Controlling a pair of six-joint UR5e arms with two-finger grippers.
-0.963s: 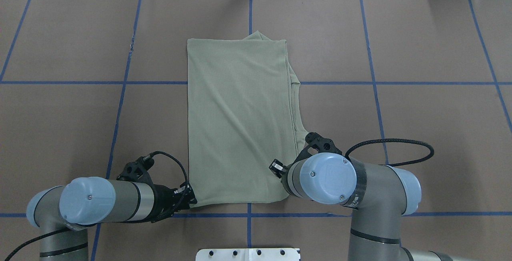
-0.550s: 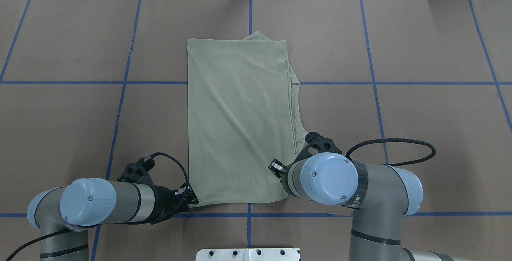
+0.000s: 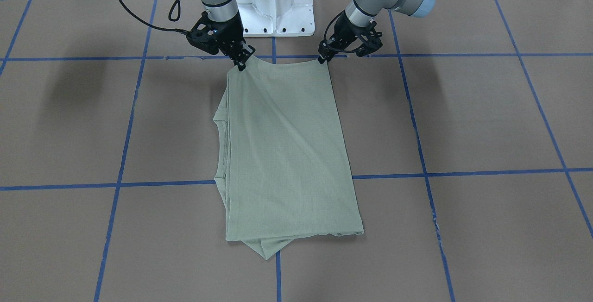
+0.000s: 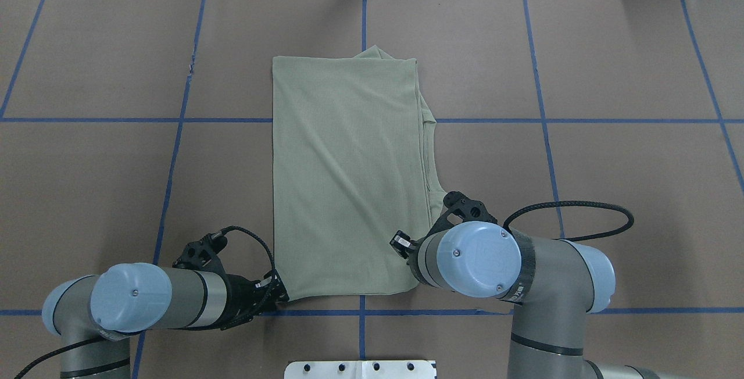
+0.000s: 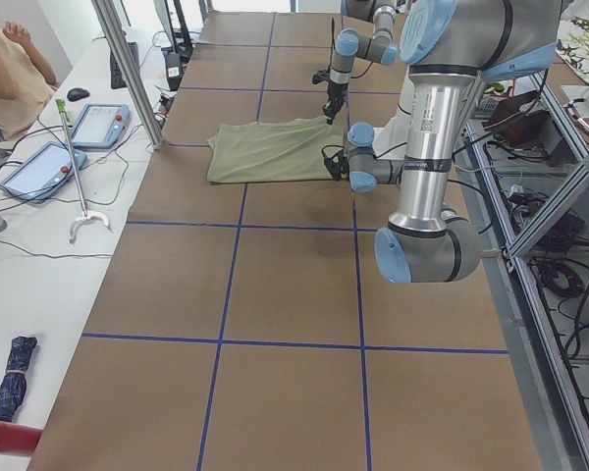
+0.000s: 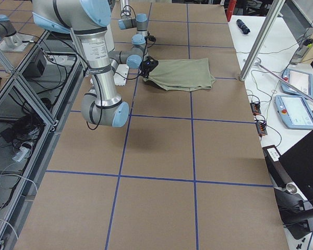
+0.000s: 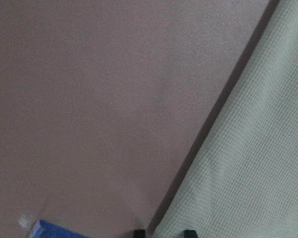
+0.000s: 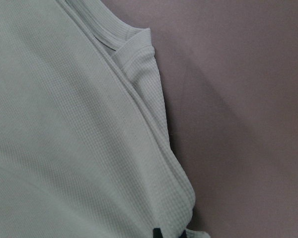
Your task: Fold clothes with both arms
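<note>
Sage waffle-knit shirt [image 4: 349,175], rect. fold, matte brown table [image 4: 87,193]

Probably a robotics lab: teach pendant [image 5: 100,125], taped-grid table [image 4: 87,47].

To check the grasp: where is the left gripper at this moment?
In the overhead view, the left gripper sits lower left, at the near left corner of the sage-green shirt, just above a blue tape line.

Blue tape lines [image 3: 463,173] grid the brown table cover [image 3: 486,116] — two teach pendants [image 5: 100,125] (screens up) lie beside it.
</note>
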